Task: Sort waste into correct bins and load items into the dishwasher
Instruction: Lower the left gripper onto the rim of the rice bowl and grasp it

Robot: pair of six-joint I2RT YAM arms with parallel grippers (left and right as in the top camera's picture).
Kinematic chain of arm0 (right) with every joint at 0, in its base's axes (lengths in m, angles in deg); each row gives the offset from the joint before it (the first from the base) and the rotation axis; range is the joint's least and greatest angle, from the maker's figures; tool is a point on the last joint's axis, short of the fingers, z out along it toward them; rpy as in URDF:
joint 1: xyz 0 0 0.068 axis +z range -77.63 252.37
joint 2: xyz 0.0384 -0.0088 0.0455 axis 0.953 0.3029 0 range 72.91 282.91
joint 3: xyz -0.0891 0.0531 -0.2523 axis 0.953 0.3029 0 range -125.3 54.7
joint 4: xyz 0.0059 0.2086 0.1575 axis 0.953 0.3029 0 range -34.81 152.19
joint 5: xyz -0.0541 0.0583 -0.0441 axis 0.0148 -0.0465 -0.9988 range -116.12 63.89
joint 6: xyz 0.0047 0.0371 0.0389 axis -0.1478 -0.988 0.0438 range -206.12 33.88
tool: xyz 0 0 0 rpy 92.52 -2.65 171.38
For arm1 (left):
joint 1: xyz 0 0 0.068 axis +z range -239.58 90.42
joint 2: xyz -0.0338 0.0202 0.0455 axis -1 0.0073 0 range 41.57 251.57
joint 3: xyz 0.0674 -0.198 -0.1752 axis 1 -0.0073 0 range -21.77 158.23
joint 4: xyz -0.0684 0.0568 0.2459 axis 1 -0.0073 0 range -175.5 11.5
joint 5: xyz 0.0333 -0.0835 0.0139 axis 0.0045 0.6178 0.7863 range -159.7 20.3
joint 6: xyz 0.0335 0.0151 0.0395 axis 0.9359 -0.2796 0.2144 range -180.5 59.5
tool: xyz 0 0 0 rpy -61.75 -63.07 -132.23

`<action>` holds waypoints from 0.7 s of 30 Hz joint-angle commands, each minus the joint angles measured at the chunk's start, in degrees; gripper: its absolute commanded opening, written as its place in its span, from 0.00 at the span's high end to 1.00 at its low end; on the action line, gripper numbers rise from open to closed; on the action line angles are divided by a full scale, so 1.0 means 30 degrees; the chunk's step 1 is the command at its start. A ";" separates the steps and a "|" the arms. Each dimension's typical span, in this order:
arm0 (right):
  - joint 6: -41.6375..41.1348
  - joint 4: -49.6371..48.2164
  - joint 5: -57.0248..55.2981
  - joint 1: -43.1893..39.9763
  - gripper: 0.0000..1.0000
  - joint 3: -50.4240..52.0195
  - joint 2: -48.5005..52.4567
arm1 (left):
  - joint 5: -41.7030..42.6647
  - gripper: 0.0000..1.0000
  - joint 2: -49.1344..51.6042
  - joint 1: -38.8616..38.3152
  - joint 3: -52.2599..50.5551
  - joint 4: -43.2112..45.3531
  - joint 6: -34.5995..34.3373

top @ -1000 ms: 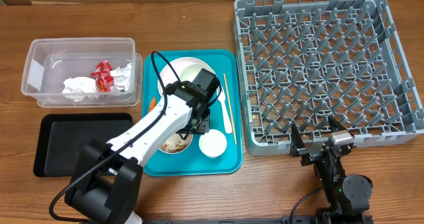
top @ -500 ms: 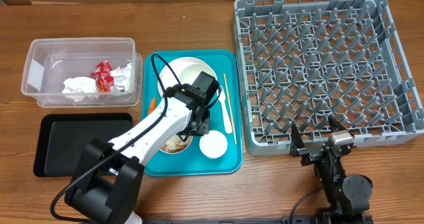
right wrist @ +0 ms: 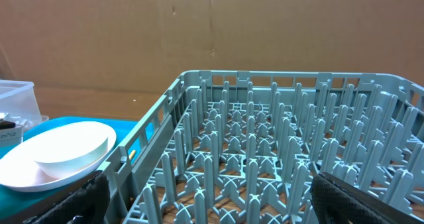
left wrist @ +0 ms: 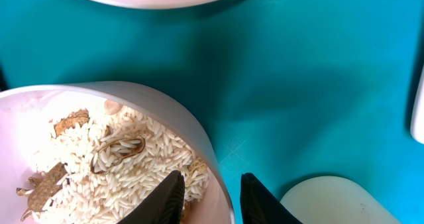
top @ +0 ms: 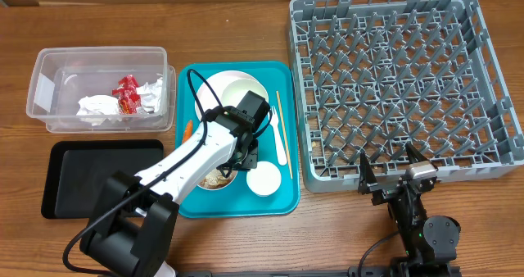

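My left gripper (top: 243, 158) (left wrist: 211, 184) is down on the teal tray and part open around the rim of a pale pink bowl (top: 214, 177) (left wrist: 165, 101). One finger sits inside on the rice scraps (left wrist: 99, 164), the other outside the wall. A small white cup (top: 264, 179) (left wrist: 331, 201) stands right beside it. A white plate with a bowl on it (top: 229, 93) lies farther back. A white fork (top: 280, 142), a thin wooden stick (top: 283, 133) and an orange carrot (top: 188, 129) lie on the tray. My right gripper (top: 397, 166) (right wrist: 212, 197) hangs open at the front edge of the grey dishwasher rack (top: 401, 80) (right wrist: 265, 138).
The clear tub (top: 49, 80) at the back left holds a red wrapper (top: 127, 94) and white napkins (top: 98, 106). The black tray (top: 90, 179) lies in front of it. The teal tray (top: 278, 199) sits between those bins and the rack.
The left jaws have narrowed a little around the pink bowl's rim, and that wrist has shifted slightly toward the front. The right arm has not moved.
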 commanded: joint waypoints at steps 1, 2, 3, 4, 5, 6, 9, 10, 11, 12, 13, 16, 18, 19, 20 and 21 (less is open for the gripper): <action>0.0066 -0.0095 -0.0168 -0.0095 0.00 0.0204 -0.0168 | 0.0066 0.71 0.0022 0.0036 -0.0146 0.0087 -0.0087; 0.0066 -0.0095 -0.0168 -0.0095 0.00 0.0204 -0.0168 | 0.0022 0.73 0.0022 0.0036 -0.0160 0.0095 -0.0168; 0.0066 -0.0095 -0.0168 -0.0095 0.00 0.0204 -0.0168 | -0.0044 0.73 0.0022 0.0036 -0.0226 0.0168 -0.0291; 0.0066 -0.0095 -0.0168 -0.0095 0.00 0.0204 -0.0168 | -0.0073 0.73 0.0022 0.0036 -0.0306 0.0248 -0.0350; 0.0066 -0.0095 -0.0168 -0.0095 0.00 0.0204 -0.0168 | -0.0080 0.73 0.0022 0.0036 -0.0401 0.0379 -0.0350; 0.0066 -0.0095 -0.0168 -0.0095 0.00 0.0204 -0.0168 | -0.0080 0.72 0.0029 0.0044 -0.0488 0.0474 -0.0350; 0.0066 -0.0095 -0.0168 -0.0095 0.00 0.0204 -0.0168 | -0.0095 0.74 0.0022 0.0044 -0.0539 0.0525 -0.0350; 0.0066 -0.0095 -0.0168 -0.0095 0.00 0.0204 -0.0168 | -0.0095 0.74 0.0029 0.0044 -0.0539 0.0532 -0.0350; 0.0066 -0.0095 -0.0168 -0.0095 0.00 0.0204 -0.0168 | -0.0087 0.74 0.0029 0.0044 -0.0539 0.0532 -0.0350; 0.0066 -0.0095 -0.0168 -0.0095 0.00 0.0204 -0.0168 | -0.0087 0.74 0.0029 0.0044 -0.0539 0.0546 -0.0350; 0.0066 -0.0095 -0.0168 -0.0095 0.00 0.0204 -0.0168 | -0.0087 0.74 0.0022 0.0044 -0.0546 0.0568 -0.0350; 0.0066 -0.0095 -0.0168 -0.0095 0.00 0.0204 -0.0168 | -0.0102 0.76 0.0029 0.0044 -0.0583 0.0634 -0.0350; 0.0066 -0.0095 -0.0168 -0.0095 0.00 0.0204 -0.0168 | -0.0131 0.78 0.0022 0.0044 -0.0605 0.0656 -0.0342; 0.0066 -0.0095 -0.0168 -0.0095 0.00 0.0204 -0.0168 | -0.0138 0.78 0.0022 0.0051 -0.0605 0.0648 -0.0342; 0.0066 -0.0095 -0.0168 -0.0095 0.00 0.0204 -0.0168 | -0.0138 0.78 0.0022 0.0058 -0.0605 0.0648 -0.0342; 0.0066 -0.0095 -0.0168 -0.0095 0.00 0.0204 -0.0168 | -0.0138 0.79 0.0029 0.0073 -0.0605 0.0641 -0.0342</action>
